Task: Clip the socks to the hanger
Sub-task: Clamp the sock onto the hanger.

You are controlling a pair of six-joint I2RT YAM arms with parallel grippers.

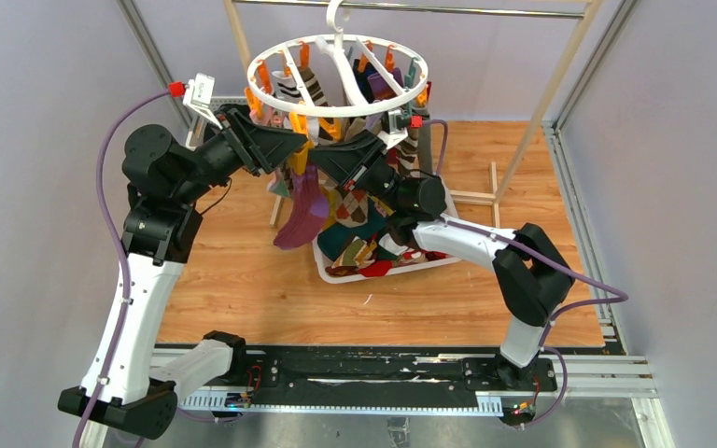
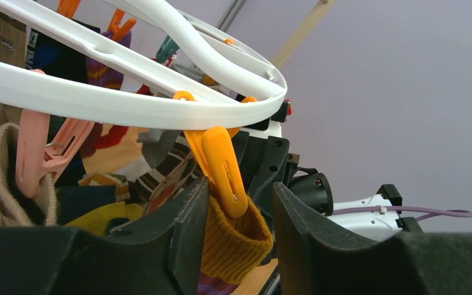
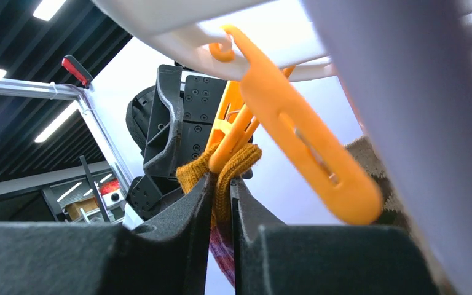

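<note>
Purple sock [image 2: 233,236] is in the clip [image 2: 221,166] on the hanger [image 2: 129,104] rim, left tool [image 2: 239,187] wide around the clip, right tool [image 3: 221,184] pinching the sock (tight). I'd release 1 tool at a time, no tugging.

a wood-grain table top [image 1: 243,280] is seen from above, enclosed by plain grey walls [image 1: 37,93] on the left, right and far sides. aluminium frame posts [image 1: 154,56] are set at its far corners, and metal tracks [image 1: 581,233] are laid along its right edge. a rack of pale wooden poles [image 1: 546,103] topped by a metal rail [image 1: 448,11] is placed at the far edge. in the right wrist view, a dark slatted ceiling [image 3: 12,43] is lit by long strip lights [image 3: 46,7].
</note>
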